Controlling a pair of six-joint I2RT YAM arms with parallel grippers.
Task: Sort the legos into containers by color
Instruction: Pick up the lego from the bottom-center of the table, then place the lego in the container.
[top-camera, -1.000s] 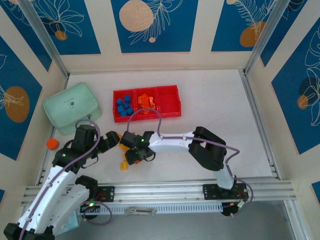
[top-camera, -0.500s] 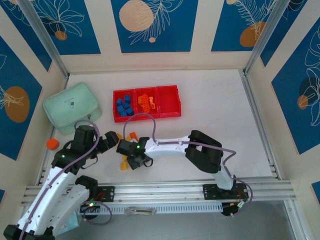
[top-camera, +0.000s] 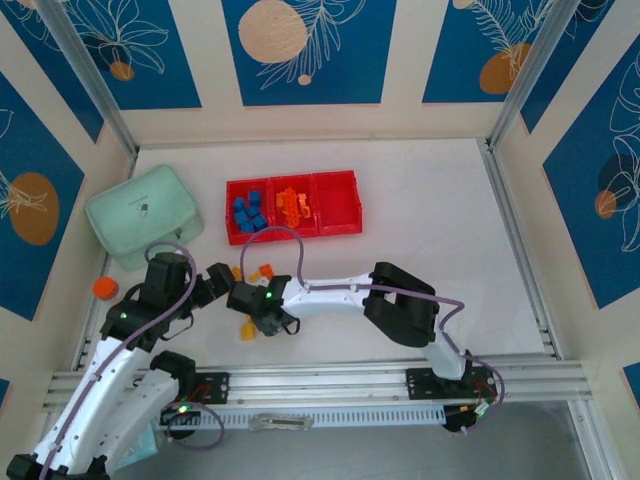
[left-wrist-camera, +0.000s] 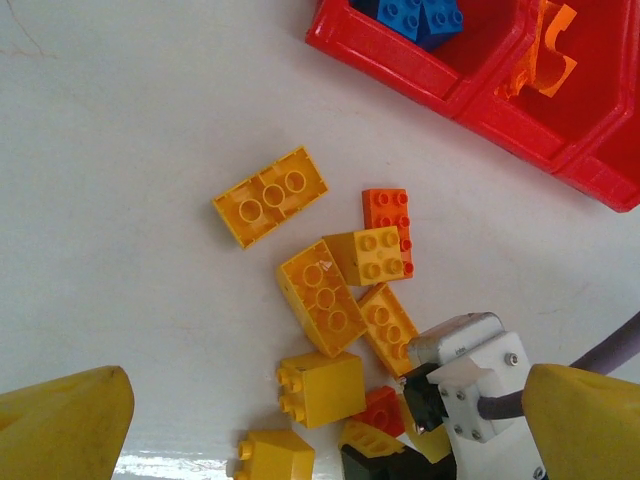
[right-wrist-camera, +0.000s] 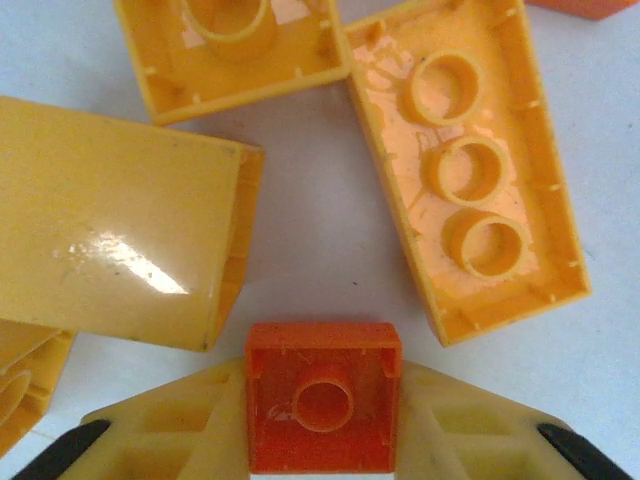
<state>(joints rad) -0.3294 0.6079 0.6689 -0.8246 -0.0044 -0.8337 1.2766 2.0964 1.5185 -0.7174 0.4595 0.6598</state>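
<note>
Two arms crowd the loose pile at the near-left of the table (top-camera: 420, 210). Right gripper (right-wrist-camera: 323, 432) is clamped on a small orange brick (right-wrist-camera: 322, 385), hollow side up, a finger tight against each side. Can't tell if it's lifted off the table or not. Yellow bricks (right-wrist-camera: 120, 250) lie right around it, a couple flipped upside down. Left gripper (left-wrist-camera: 325, 428) hangs over the same pile with its fingers spread wide. Red tray (top-camera: 292, 232) sits further back, apart from the pile, with blue bricks (top-camera: 247, 211) in its left compartment and orange pieces (top-camera: 293, 203) in the middle one. Mint-green case (top-camera: 145, 215) sits just left of the tray.
</note>
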